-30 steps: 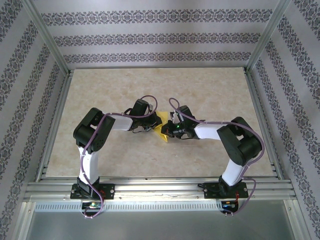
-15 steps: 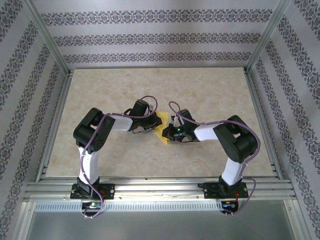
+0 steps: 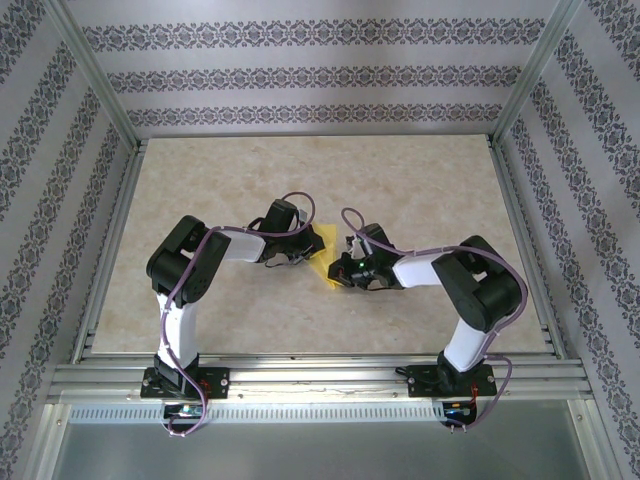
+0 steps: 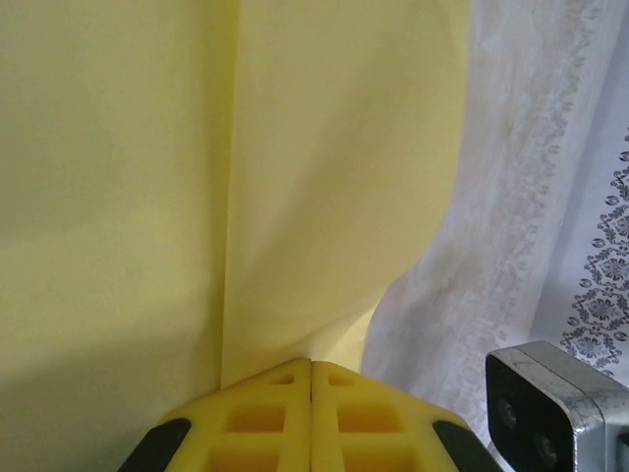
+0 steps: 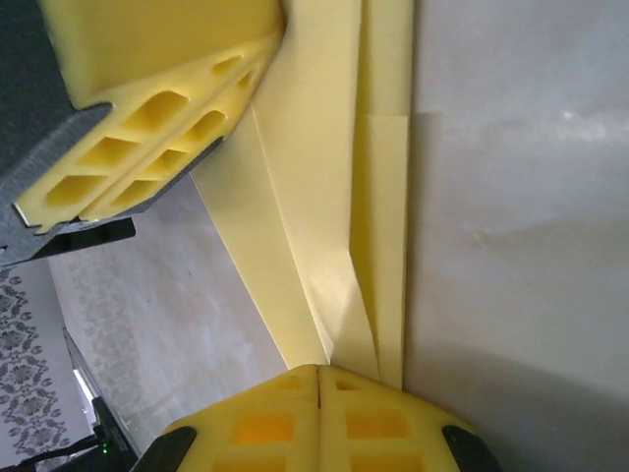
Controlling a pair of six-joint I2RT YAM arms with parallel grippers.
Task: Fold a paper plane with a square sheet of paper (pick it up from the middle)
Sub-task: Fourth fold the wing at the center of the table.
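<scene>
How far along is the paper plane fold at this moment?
Done: the paper already carries lengthwise creases and overlapping flaps. In hand: the left gripper and the right gripper are both shut on it from opposite sides. Left: no finished pointed dart shows, so more folding remains.

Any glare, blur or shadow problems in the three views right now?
Top external: even diffuse light, sharp, only soft shadows on the beige marbled tabletop. Left wrist: the thin yellow folded paper sits so close it looks soft and low-contrast, darker at lower left. Right wrist: creases crisp, mild glare on the tabletop, shadow along the bottom.
</scene>
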